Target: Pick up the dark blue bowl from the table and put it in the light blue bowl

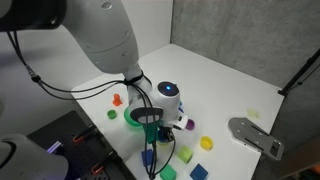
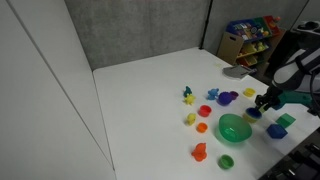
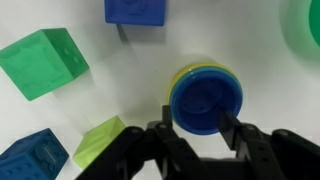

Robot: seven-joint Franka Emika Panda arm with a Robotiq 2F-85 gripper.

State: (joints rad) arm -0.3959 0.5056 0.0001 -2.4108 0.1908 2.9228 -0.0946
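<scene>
Gripper [image 3: 197, 122] fingers sit nearest, dark, jaws apart and set over the near rim of the dark blue bowl [image 3: 207, 98]; whether the pads press on it or only hover over it I cannot tell. That is the main risk, I judge: the bowl is round and looks slick, and the fingers meet its near half rather than its middle, so a squeeze could pop it forward, or a lift could tip it. A light green cube [image 3: 100, 142] lies just beside one finger and could be nudged if the jaws widen. The bowl is small, glossy deep blue, hollow side up, with a faint mark in its floor. A pale ring [image 3: 192, 69], yellow turning teal, shows round its far rim. It may be the light blue bowl underneath, though I cannot confirm that. Beyond lie a green cube [image 3: 40, 62], a blue cube [image 3: 135, 9] and the green bowl [image 3: 308, 25]. All this sits near the bench edge on the arm's side.
</scene>
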